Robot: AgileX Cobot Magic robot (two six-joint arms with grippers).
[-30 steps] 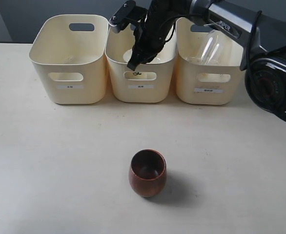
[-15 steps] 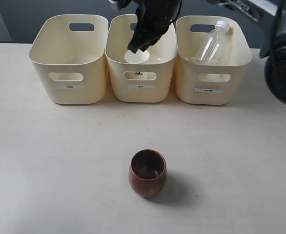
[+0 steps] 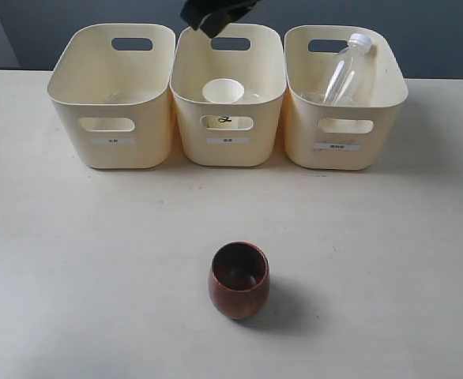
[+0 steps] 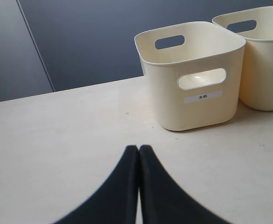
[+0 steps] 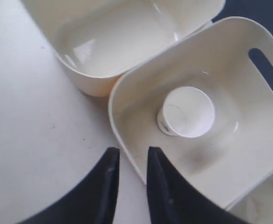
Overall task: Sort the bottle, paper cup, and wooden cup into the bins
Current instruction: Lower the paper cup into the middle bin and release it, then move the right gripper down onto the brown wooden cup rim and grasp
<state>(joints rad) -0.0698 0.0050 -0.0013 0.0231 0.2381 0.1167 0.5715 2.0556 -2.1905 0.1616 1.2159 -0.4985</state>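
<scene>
The dark brown wooden cup [image 3: 239, 279] stands upright on the table in front of the bins. Inside the middle bin [image 3: 228, 147] [image 5: 127, 88] stands the white paper cup [image 3: 222, 91] [image 5: 187, 112]. The clear bottle [image 3: 344, 71] leans in the right bin [image 3: 338, 150]. The left bin [image 3: 113, 150] [image 4: 192, 107] holds nothing I can see. My right gripper [image 3: 206, 17] [image 5: 131, 154] hangs high above the middle bin, open and empty. Over bare table, my left gripper [image 4: 139, 150] is shut on nothing; it is out of the exterior view.
A pale tabletop [image 3: 97, 260] stretches around the wooden cup. A dark wall [image 4: 90, 42] lies behind the bins.
My right arm has risen up and away from the middle bin, leaving the paper cup standing inside. Most of the arm has left the exterior view.
</scene>
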